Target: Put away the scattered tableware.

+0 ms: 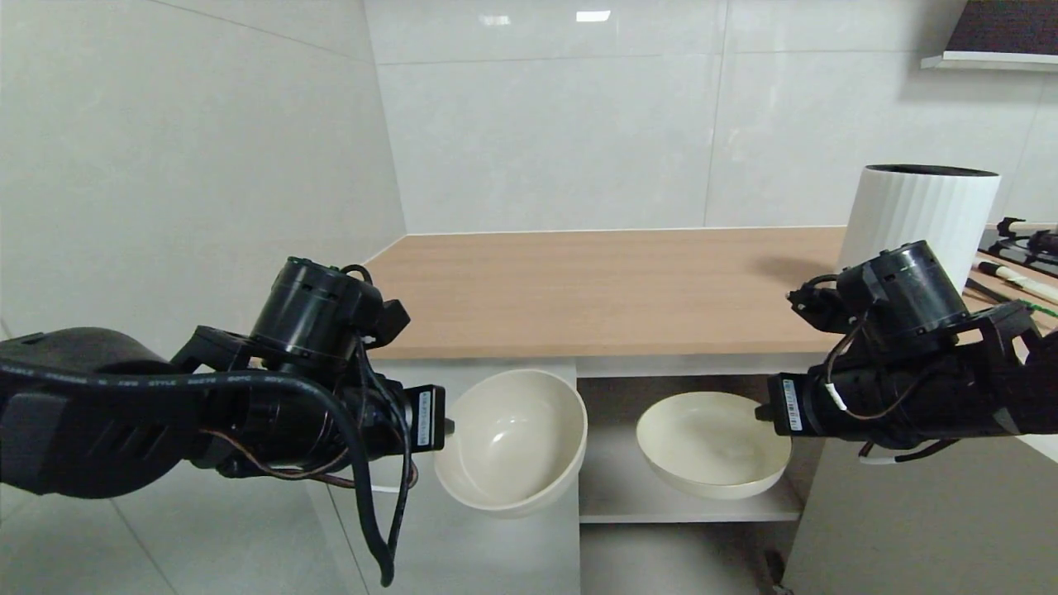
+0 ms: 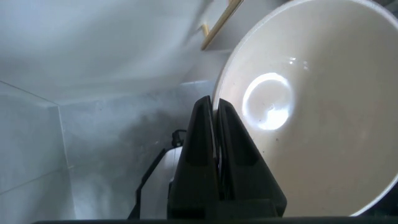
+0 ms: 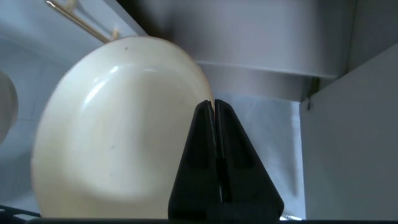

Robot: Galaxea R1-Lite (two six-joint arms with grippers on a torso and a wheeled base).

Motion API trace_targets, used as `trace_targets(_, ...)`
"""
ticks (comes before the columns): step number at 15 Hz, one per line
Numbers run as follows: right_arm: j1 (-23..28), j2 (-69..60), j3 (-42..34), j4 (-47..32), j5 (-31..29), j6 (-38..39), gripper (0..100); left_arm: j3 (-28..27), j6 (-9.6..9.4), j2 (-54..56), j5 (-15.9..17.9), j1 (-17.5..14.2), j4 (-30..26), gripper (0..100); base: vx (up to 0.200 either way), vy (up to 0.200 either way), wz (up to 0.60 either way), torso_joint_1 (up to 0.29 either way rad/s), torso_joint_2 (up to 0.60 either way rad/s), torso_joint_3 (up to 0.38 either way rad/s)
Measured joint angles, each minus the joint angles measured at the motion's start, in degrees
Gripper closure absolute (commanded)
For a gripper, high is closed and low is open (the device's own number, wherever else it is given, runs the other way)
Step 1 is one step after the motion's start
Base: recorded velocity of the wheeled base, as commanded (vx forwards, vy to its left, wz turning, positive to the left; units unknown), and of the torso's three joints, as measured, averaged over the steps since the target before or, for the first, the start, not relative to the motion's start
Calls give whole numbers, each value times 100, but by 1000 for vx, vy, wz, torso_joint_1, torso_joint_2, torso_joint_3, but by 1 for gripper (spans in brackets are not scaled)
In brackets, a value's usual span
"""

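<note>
I am holding both arms out in front of me, low, below the front edge of the wooden counter [image 1: 595, 289], with each wrist turned so that its claw points inward toward the other. My left claw [image 1: 449, 427] is pressing its two fingers together on the rim of a deep cream bowl [image 1: 512, 442], pinching the wall between them. The bowl is hanging off the fingertips on the inner side, tipped on edge so that its hollow is facing out toward my head. My right claw [image 1: 759, 411] is pinching the rim of a shallow cream dish [image 1: 711, 442] in the same way, with the rim caught between its closed fingers. The dish is tilting toward me and lying in the open compartment under the counter, above the white shelf [image 1: 612, 496]. It may be touching that shelf, though I cannot tell for sure. The bowl and dish are sitting near each other, apart. A ribbed white canister [image 1: 922, 215] is standing on the counter behind my right arm.
</note>
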State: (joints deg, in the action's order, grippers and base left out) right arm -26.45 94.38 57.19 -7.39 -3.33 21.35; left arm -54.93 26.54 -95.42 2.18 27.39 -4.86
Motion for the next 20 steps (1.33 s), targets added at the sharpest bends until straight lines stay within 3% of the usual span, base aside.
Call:
trace_targets(7,2,38,-5,39,-9,0,100,0,-2,-11,2,0,5,100,0,0,0,-129,441,294)
trace_targets(15,5,234,6,79,-9,2,100,-2,-2,-20,2,5,7,100,0,0,0,-28,48,35)
trace_targets(20,22,1246,-18,869,-55,35,100,0,-2,-21,5,6,2,100,0,0,0,-6,13,9)
